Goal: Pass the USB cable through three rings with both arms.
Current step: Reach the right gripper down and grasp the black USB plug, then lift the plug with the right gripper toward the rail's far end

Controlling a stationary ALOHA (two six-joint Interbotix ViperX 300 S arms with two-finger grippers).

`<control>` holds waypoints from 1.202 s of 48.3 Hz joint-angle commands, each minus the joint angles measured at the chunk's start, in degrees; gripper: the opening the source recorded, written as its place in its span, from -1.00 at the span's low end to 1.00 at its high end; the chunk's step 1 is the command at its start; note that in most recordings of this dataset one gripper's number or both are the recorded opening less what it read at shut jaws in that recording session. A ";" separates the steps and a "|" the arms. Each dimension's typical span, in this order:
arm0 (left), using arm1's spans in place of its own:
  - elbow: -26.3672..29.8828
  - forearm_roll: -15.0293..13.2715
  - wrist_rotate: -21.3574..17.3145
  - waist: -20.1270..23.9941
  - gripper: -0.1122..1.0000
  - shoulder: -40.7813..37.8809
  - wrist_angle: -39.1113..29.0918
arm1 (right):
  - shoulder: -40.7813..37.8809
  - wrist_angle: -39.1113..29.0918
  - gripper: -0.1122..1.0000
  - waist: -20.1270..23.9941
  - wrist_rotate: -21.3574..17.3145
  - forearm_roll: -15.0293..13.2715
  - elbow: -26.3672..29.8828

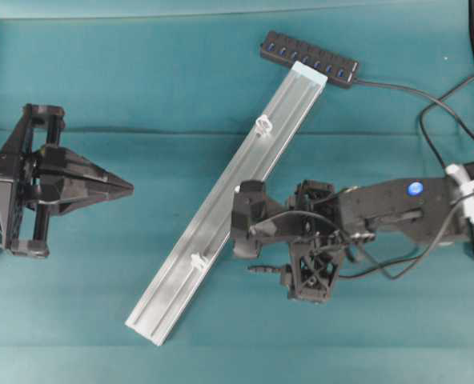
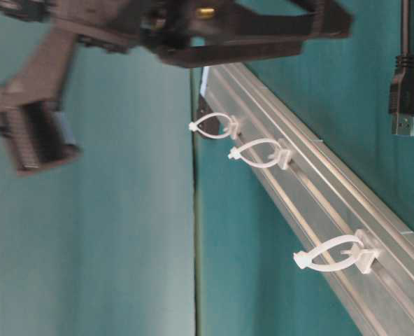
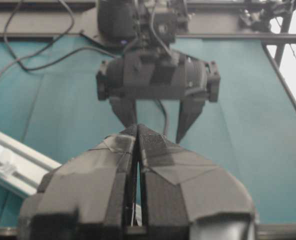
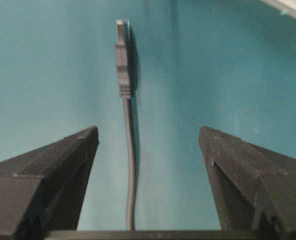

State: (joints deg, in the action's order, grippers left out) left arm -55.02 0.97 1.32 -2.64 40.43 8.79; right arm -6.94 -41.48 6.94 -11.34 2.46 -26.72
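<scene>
The right end effector [image 4: 148, 145] is spread wide (nothing held); the USB cable [image 4: 130, 170], centred between its fingers, should be pinched behind the plug.

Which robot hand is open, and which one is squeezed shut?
The right gripper is open, with the USB cable lying between its fingers. The left gripper is squeezed shut, holding nothing.

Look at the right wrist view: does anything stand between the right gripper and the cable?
Nothing visible. The cable lies on the bare teal cloth, running up between the open fingers of the right gripper, its plug ahead of them.
</scene>
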 commanded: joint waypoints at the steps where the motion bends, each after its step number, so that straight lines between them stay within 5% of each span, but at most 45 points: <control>1: 1.23 0.18 0.00 -0.26 -0.82 0.00 -0.26 | -2.02 1.49 0.73 0.88 -0.35 -0.18 0.35; 29: 1.05 0.18 0.00 -0.79 -0.82 0.18 -1.32 | -7.82 3.25 0.66 2.29 -0.18 -0.26 0.70; 38: 1.05 0.18 0.00 -0.79 -0.82 0.00 -1.32 | -8.44 3.25 0.23 2.37 -0.18 -0.26 1.14; 50: 1.05 0.18 0.00 -1.14 -0.82 0.00 -1.32 | -8.70 1.58 -0.64 2.72 0.00 0.09 1.32; 58: 1.05 0.09 0.00 -1.23 -0.82 0.00 -1.32 | -8.70 0.26 -0.68 2.99 -0.09 0.09 1.32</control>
State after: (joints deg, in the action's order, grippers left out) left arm -55.02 0.97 1.32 -3.60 40.25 7.21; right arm -14.77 -40.52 9.67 -11.25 2.55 -25.22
